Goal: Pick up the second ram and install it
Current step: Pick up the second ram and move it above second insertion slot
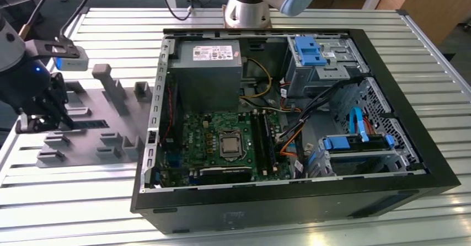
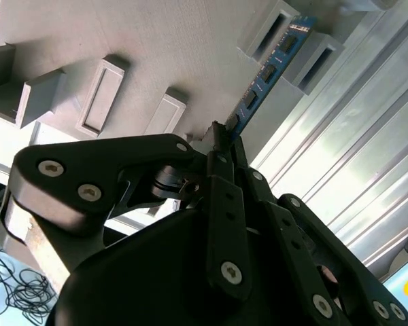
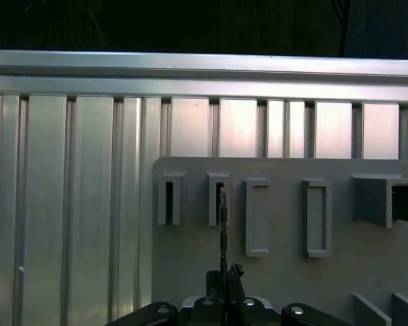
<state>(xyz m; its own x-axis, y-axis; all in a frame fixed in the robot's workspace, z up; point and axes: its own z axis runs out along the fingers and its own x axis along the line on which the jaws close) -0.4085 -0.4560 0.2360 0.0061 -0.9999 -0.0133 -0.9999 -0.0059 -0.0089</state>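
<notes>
One ram (image 2: 265, 68), a thin flat blue board studded with dark rectangular chips, is gripped at its near end by the hand (image 2: 221, 132), whose black bolted metal fingers (image 2: 221, 176) are closed on it. The ram's far end reaches a raised slotted pocket (image 2: 285, 27) near the edge of the rack (image 2: 156, 41), a matt grey plate with a finely grained surface and blocky rectangular holders. In the first wrist view the ram (image 3: 222, 231) is seen edge-on as a thin dark line running from the hand (image 3: 224, 275) across the rack (image 3: 279, 278) to a narrow slotted pocket (image 3: 219, 198); hollow rectangular frames (image 3: 257, 217) stand in a row beside that pocket.

In the exterior view the hand (image 1: 41, 116) is lowered over the rack (image 1: 85, 100), which lies on a counter (image 1: 74, 213) of ribbed, bright aluminium slats. Just beside the rack, toward the exterior view's right, an open black case (image 1: 294, 213) lies on its side. A green motherboard (image 1: 206, 135) with a silvery square socket (image 1: 230, 144), a plain grey power supply (image 1: 208, 75) bearing a white printed label (image 1: 211, 52), and bright blue plastic clips (image 1: 309, 50) are seen inside it.
</notes>
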